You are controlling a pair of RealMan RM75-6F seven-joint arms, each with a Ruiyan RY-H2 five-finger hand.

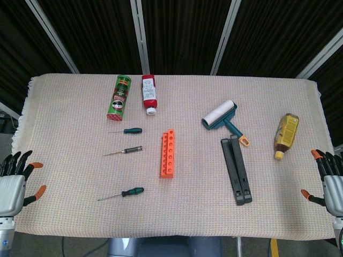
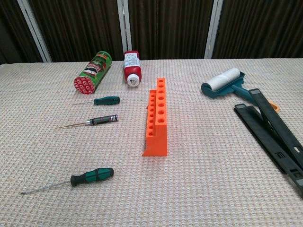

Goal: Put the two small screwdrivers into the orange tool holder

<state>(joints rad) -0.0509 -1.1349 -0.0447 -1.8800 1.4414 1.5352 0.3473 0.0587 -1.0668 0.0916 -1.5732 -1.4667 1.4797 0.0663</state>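
The orange holder (image 1: 168,154) lies in the middle of the table (image 1: 80,225). Three screwdrivers (image 1: 128,150) lie left of it, well apart. Each robot hand (image 1: 13,184) rests empty at a table edge, fingers spread.

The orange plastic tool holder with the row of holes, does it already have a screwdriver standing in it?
No, the orange plastic tool holder shows only open holes, and all three screwdrivers lie flat on the cloth to its left.

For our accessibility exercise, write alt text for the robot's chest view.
An orange tool holder stands mid-table on a woven cloth, three screwdrivers lying to its left. Behind lie a Pringles can and red bottle; a lint roller lies right.
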